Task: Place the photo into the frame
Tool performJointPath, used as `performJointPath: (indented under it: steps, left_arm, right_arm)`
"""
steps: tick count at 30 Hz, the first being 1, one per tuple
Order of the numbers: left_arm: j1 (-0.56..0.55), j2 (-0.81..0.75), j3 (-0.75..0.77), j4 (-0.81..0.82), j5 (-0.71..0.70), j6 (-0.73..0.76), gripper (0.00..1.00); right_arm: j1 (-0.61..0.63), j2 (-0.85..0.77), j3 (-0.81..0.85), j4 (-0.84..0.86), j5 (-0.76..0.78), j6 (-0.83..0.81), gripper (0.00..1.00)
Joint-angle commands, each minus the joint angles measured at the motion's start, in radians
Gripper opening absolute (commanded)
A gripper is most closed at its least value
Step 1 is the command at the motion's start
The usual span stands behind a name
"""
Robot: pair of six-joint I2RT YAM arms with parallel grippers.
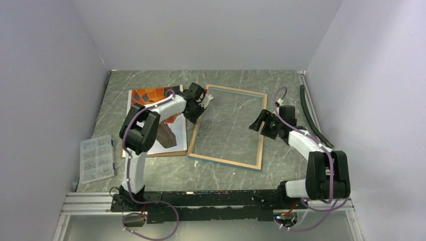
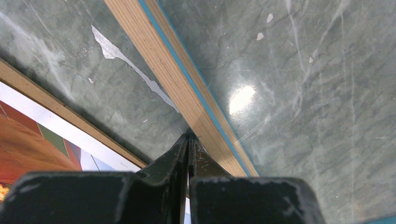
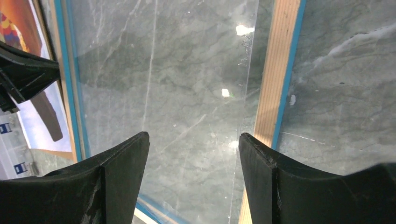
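The frame [image 1: 226, 162] lies flat at the middle of the bench [image 1: 281, 80], light wood back edges up, the marbled surface showing through its glass pane [image 1: 228, 125]. The photo [image 1: 148, 95] lies picture side up at the frame's 10 o'clock, just beside it, on a brown hardboard backing panel [image 1: 155, 153] and partly under the left arm. The left fingers [image 2: 173, 158] are pressed together, with nothing seen between them, their tips at the outer wood edge of the frame's 9 o'clock rail. The right fingers [image 3: 126, 163] stand wide apart, holding nothing, over the glass beside the 3 o'clock rail. A clear compartment box [image 1: 95, 158] sits at the frame's 8 o'clock, and a black strip [image 1: 314, 118] lies by the right wall.
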Motion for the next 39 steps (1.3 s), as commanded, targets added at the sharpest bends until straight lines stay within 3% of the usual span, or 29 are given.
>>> performJointPath:
  steps: [1,3,9,23,39]
  left_arm:
    - [-0.018,-0.011,-0.023,-0.024,0.056,-0.003,0.09]
    - [-0.019,-0.011,-0.022,-0.023,0.057,-0.002,0.09]
    - [-0.019,-0.011,-0.017,-0.026,0.053,-0.002,0.08]
    - [-0.019,-0.009,-0.009,-0.030,0.050,-0.002,0.08]
    - [-0.019,-0.023,-0.021,-0.029,0.059,0.002,0.07]
  right_arm:
    - [0.005,0.009,0.055,-0.029,0.064,-0.041,0.75]
    - [0.006,0.007,0.064,-0.040,0.086,-0.050,0.79]
    - [0.006,0.005,0.075,-0.039,0.091,-0.052,0.80]
    - [0.088,0.084,0.086,0.010,0.146,-0.031,0.68]
    - [0.086,0.167,0.091,0.031,0.176,-0.035,0.64]
